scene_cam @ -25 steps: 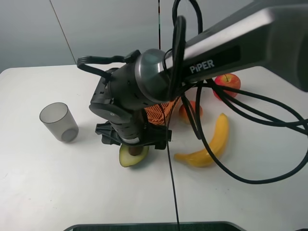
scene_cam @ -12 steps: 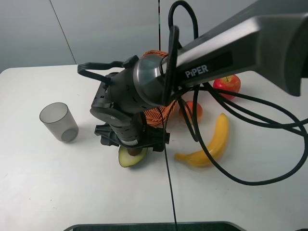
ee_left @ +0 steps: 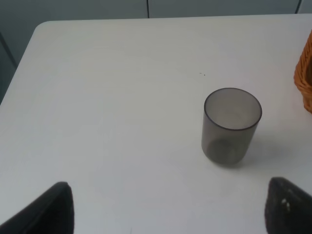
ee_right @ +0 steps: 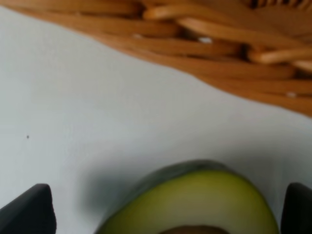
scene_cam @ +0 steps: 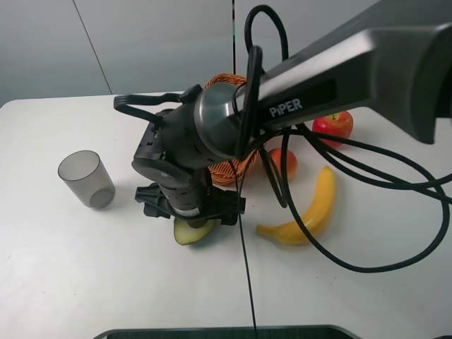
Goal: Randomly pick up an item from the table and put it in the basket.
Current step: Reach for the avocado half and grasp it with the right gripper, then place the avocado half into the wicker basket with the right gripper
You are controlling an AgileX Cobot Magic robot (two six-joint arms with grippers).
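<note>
The halved avocado [scene_cam: 191, 230] lies cut side up on the white table [scene_cam: 85, 268], just in front of the woven basket [scene_cam: 236, 164], which the arm mostly hides. My right gripper [scene_cam: 191, 215] reaches across the middle and hangs low right over the avocado. In the right wrist view the avocado [ee_right: 195, 204] lies between the dark fingertips [ee_right: 27, 210], with the jaws open to either side of it and the basket wall [ee_right: 219, 44] behind. My left gripper [ee_left: 165, 214] is open and empty, with only its fingertips [ee_left: 46, 209] showing; it is out of the high view.
A grey translucent cup [scene_cam: 86, 179] stands at the left and also shows in the left wrist view [ee_left: 231, 124], beside the basket's edge [ee_left: 304, 80]. A banana [scene_cam: 305, 210], a peach [scene_cam: 281, 161] and a red apple [scene_cam: 333, 124] lie right of the basket. Black cables loop over them.
My right gripper has sunk a little lower onto the avocado and the arm has shifted slightly left, baring more of the basket rim. Nothing else has moved.
</note>
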